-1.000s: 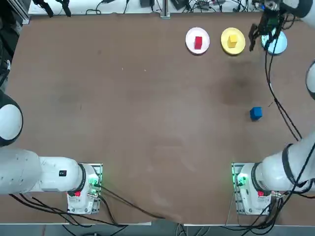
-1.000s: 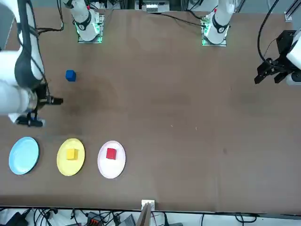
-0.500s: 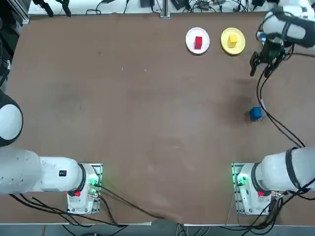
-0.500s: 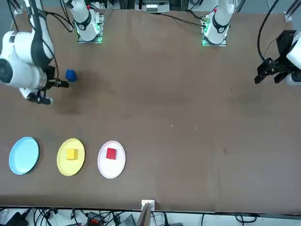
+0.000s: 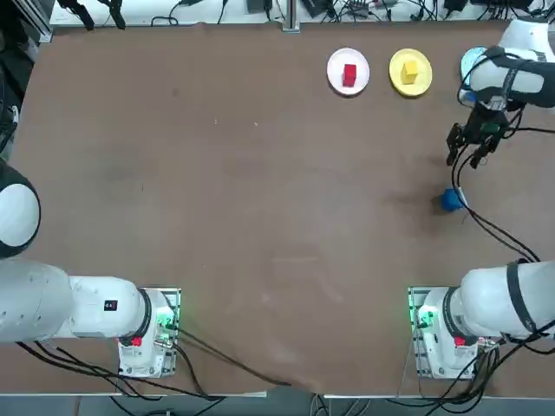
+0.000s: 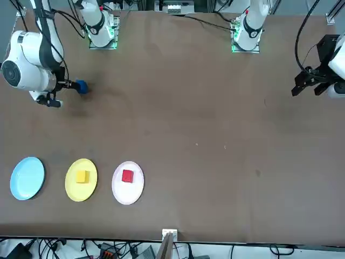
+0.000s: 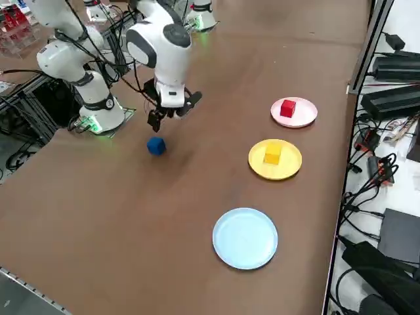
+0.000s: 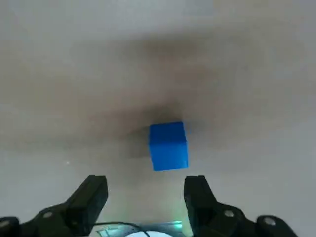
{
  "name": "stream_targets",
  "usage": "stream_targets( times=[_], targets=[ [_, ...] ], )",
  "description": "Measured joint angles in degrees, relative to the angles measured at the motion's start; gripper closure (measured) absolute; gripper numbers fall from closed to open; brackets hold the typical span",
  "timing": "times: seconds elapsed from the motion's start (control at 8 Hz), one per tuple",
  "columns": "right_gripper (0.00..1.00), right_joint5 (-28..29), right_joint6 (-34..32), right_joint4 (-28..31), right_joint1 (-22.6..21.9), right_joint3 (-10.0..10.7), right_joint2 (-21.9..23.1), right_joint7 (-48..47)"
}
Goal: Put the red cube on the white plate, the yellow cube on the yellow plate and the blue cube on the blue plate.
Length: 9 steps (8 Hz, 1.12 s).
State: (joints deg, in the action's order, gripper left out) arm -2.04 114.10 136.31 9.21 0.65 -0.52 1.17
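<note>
The red cube point(image 5: 349, 74) rests on the white plate point(image 5: 335, 68), and the yellow cube point(image 5: 410, 71) on the yellow plate point(image 5: 395, 76). Beside them the blue plate point(image 6: 27, 178) lies bare; in the top view my arm covers most of it. The blue cube point(image 5: 450, 199) sits alone on the brown table, nearer the robot's side. My right gripper point(image 5: 463, 157) hangs open and empty above the table, a short way to the plates' side of the blue cube point(image 7: 155, 146). In the wrist view the blue cube point(image 8: 168, 146) lies just beyond the open fingers point(image 8: 94, 195), apart from them.
The three plates stand in a row near the table's far right corner. Cables and power boxes point(image 7: 394, 98) line the table's far edge. The right arm's cable point(image 5: 494, 227) trails over the table past the blue cube. The parked left arm point(image 5: 52, 303) stays at the near left.
The right gripper has travelled from above the blue plate back toward the robot's side and down, ending close to the blue cube. Cubes and plates have stayed put.
</note>
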Motion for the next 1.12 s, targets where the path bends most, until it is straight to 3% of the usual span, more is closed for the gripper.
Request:
stream_targets(
  times=[0.5,1.12],
  targets=[
    [0.05,0.0,12.7,9.3,1.2,0.0,-0.2,1.8],
    [0.06,0.0,20.5,14.4,2.6,0.0,-0.4,5.3]
  ],
)
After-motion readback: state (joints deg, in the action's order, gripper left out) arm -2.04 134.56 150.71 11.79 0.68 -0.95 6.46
